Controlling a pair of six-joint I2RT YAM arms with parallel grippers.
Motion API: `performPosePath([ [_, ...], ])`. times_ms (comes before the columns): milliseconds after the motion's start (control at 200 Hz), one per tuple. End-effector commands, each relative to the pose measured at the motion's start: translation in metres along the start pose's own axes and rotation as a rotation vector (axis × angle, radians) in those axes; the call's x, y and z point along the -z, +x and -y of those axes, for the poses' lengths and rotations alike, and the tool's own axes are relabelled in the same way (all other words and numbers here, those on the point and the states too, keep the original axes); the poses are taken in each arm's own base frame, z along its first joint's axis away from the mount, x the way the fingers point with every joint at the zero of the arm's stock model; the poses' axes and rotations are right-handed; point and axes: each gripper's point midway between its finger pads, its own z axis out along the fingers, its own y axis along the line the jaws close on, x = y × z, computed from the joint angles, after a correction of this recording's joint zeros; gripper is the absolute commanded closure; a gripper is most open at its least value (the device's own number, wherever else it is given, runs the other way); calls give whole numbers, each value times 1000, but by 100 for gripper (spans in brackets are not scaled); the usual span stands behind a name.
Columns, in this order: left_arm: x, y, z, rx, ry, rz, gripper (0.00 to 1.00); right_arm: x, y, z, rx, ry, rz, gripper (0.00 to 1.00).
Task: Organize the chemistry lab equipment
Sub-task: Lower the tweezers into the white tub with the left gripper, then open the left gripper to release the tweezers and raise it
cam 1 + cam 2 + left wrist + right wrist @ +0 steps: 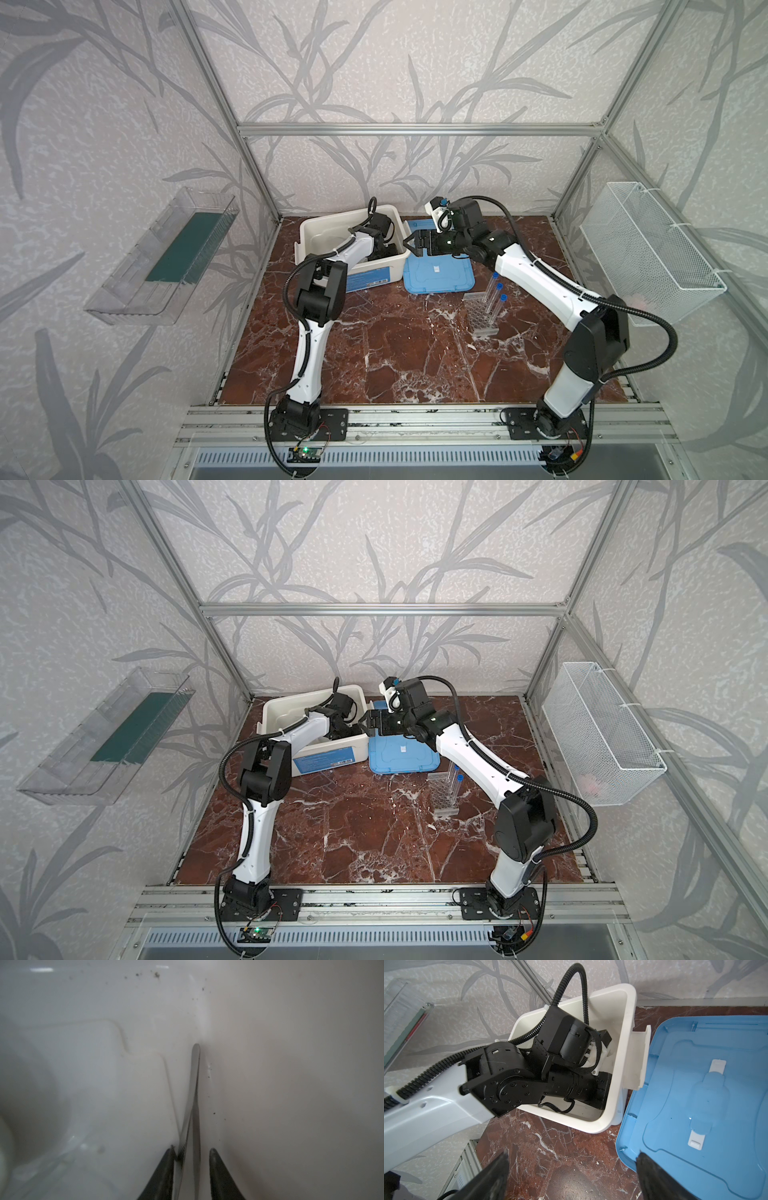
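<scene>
- Metal tweezers lie in white tub [324,232], along the floor-wall crease, between the jaws of left gripper [192,1153]: partly parted, one fingertip touching, the other clear, no clamp.
- Rest of tub contents too blurred to name.
- Three blue-capped tubes [494,299] stand in rack [480,318]; looks done.
- Likely left: blue lid [440,270], off, beside tub.
- Wide open, empty: right gripper [413,244], over lid's edge.
- Tub walls crowd left gripper; table [395,353] front is open.

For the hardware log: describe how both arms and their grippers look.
The left arm and right arm have white shell links, black joint housings and black ribbed cable conduit tied on. The left gripper and right gripper have black tapered fingers.
</scene>
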Motion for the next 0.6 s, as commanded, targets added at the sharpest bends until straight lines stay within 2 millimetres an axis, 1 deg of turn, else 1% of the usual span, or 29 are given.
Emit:
performPosePath([
  [0,14,9,-9,-5,-58,-17,63,5,0,-2,15,3,-3,7],
  [65,24,5,-7,-7,-54,1,63,7,-1,-3,24,10,-5,6],
  [135,32,5,-4,-6,-46,9,63,10,-3,-4,39,15,-11,7],
  [260,40,17,-4,12,-30,7,62,15,-4,-5,62,26,-25,6],
  [320,43,23,-1,18,-6,-3,50,17,-4,-6,72,29,-26,6],
  [375,48,27,2,14,12,-3,33,17,-3,-5,75,32,-32,6],
  [455,58,29,1,0,8,14,21,16,-1,-4,75,31,-42,6],
  [490,63,29,0,-3,2,21,19,15,0,-4,72,30,-41,6],
  [595,73,32,-2,0,-13,20,19,15,2,-3,65,30,-47,6],
])
